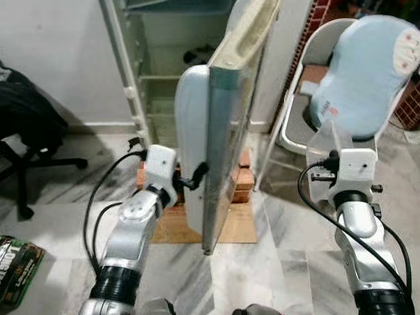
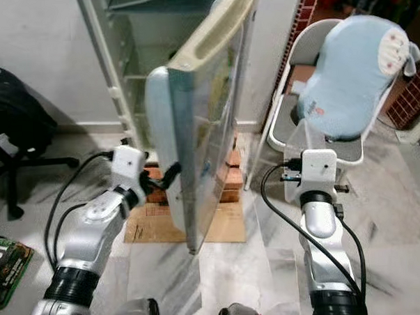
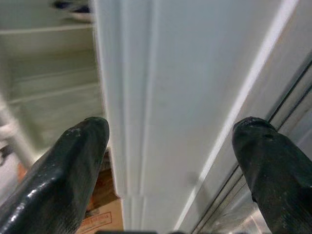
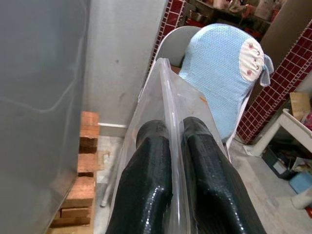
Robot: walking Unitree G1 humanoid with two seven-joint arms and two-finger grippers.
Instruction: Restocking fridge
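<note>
The fridge stands with its door (image 1: 223,129) swung out toward me, edge-on, and its shelves (image 1: 157,62) show behind it. My left gripper (image 1: 195,175) is open at the door's inner side. In the left wrist view its fingers (image 3: 73,161) spread to either side of the door's white edge (image 3: 161,122). My right gripper (image 4: 176,134) is shut on the rim of a clear plastic bin (image 4: 165,83). It holds that bin (image 1: 332,139) upright to the right of the door, in front of the chair.
Red bricks (image 1: 243,178) and a sheet of cardboard (image 1: 172,227) lie under the fridge. A white chair with a light-blue cushion (image 1: 374,73) stands at the right. A black office chair (image 1: 20,131) and a green pack (image 1: 9,267) are at the left on the marble floor.
</note>
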